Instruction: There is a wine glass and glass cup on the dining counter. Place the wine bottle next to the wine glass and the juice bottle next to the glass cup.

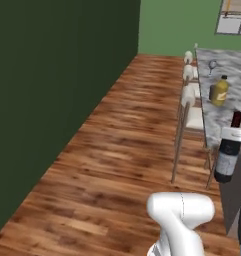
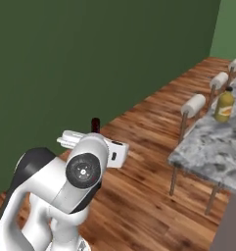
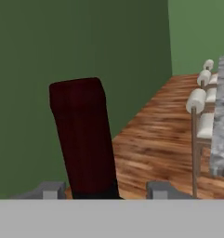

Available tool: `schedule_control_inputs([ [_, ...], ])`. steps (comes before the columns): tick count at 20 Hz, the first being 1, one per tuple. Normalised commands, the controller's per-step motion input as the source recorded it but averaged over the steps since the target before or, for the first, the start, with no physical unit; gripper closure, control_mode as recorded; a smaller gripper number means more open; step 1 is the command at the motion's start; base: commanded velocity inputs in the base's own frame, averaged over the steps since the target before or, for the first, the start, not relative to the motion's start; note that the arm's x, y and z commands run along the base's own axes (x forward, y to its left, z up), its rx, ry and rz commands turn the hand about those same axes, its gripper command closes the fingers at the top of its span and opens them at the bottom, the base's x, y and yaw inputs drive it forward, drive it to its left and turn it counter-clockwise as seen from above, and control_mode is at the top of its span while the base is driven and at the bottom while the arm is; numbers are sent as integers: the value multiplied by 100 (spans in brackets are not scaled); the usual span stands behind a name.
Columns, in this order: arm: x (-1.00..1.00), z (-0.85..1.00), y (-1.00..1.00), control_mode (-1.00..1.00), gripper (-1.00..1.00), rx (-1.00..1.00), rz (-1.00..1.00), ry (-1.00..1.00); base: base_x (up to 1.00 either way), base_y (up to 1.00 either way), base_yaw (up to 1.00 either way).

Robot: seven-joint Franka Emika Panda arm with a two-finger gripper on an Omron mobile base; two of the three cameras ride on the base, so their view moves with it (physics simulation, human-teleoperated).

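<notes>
So the counter (image 1: 219, 117) runs along the right side of the left base view, marble top with stools (image 1: 189, 102) tucked in at its near edge. Way up at about 1 o'clock on it sits the wine glass (image 1: 212, 65), tiny from here. The juice bottle (image 1: 219, 91) is standing on the counter just this side of the glass, upright, yellow-orange. I can't make out the glass cup anywhere, too small or out of frame.

The wine bottle (image 1: 228, 149) is what's in play. It's up in the air at around 3 o'clock in the left base view, upright with a slight lean, hanging by the near end of the counter and not resting on anything. In the hand view the dark red neck rises between the two fingertips, so the gripper (image 3: 104, 190) looks pinched around the bottle just below the capsule, jaws part way apart because the bottle fills the gap.

My read: we're mid-carry on the wine half of the job. The next move needs the bottle taken along the counter toward the far end and set down upright just beside the wine glass, without clipping the juice bottle on the way past. It's a tall slim thing, so I'd lower it slow and let go only once the base is flat.
</notes>
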Motion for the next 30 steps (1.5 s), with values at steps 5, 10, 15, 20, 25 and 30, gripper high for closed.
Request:
schedule_control_inputs([
  [5,0,0,0,100,100,0,0,0,84,13,-18],
  [10,0,0,0,100,100,0,0,0,86,21,-19],
  [15,0,0,0,100,100,0,0,0,86,29,-21],
  [20,0,0,0,100,100,0,0,0,85,31,-21],
  [25,0,0,0,100,100,0,0,0,85,29,-21],
  [30,0,0,0,100,100,0,0,0,86,29,-21],
])
